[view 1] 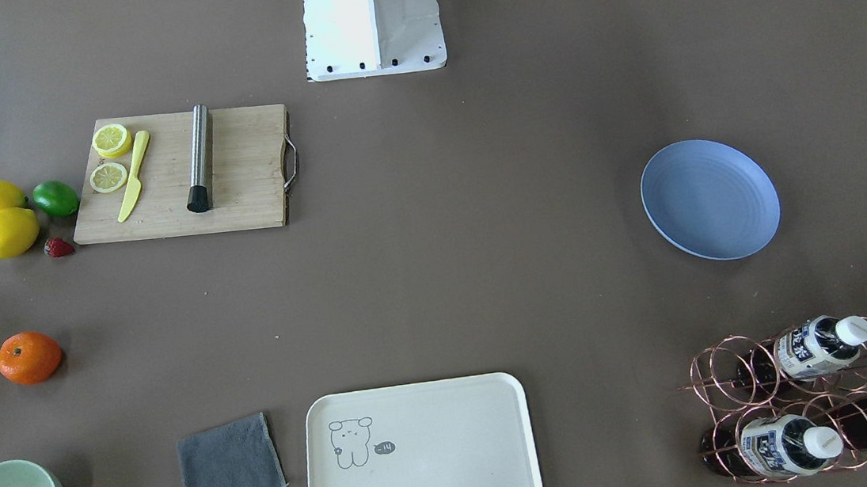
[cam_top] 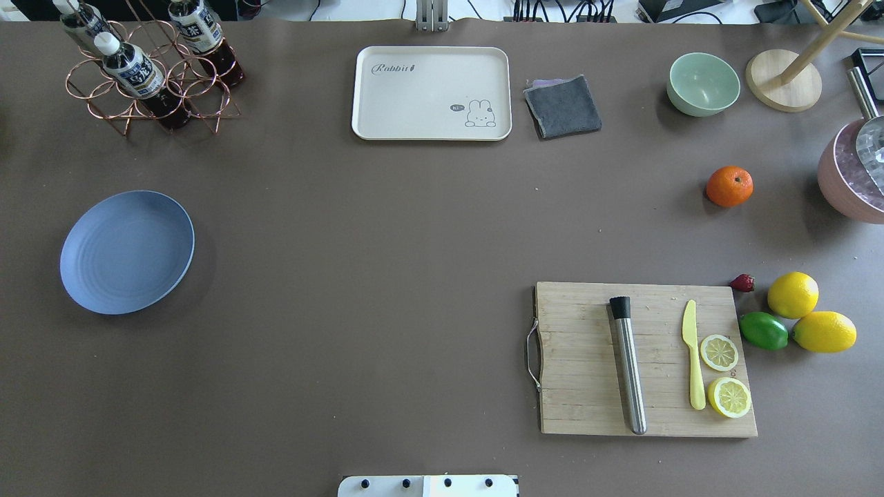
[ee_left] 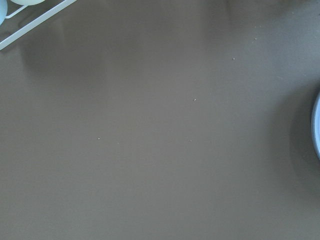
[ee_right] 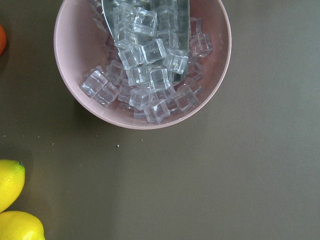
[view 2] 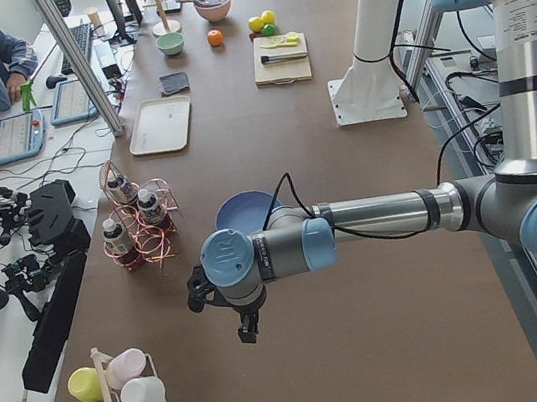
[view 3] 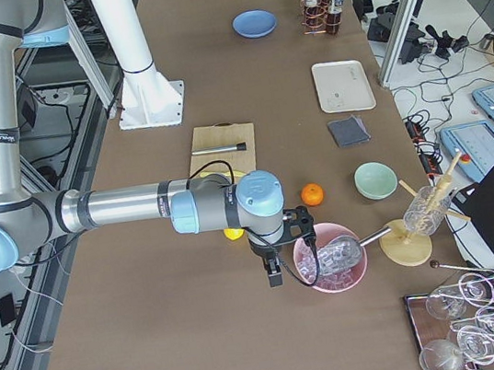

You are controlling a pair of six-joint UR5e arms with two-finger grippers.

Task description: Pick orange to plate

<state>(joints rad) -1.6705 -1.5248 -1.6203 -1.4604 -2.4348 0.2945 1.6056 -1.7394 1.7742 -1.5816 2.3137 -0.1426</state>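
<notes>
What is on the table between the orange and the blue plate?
Nothing. The overhead view shows only bare table between the orange and the plate; the tray and cutting board sit off that line.

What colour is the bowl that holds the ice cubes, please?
Pale pink; the bowl shows best in the right wrist-mounted view.
</notes>
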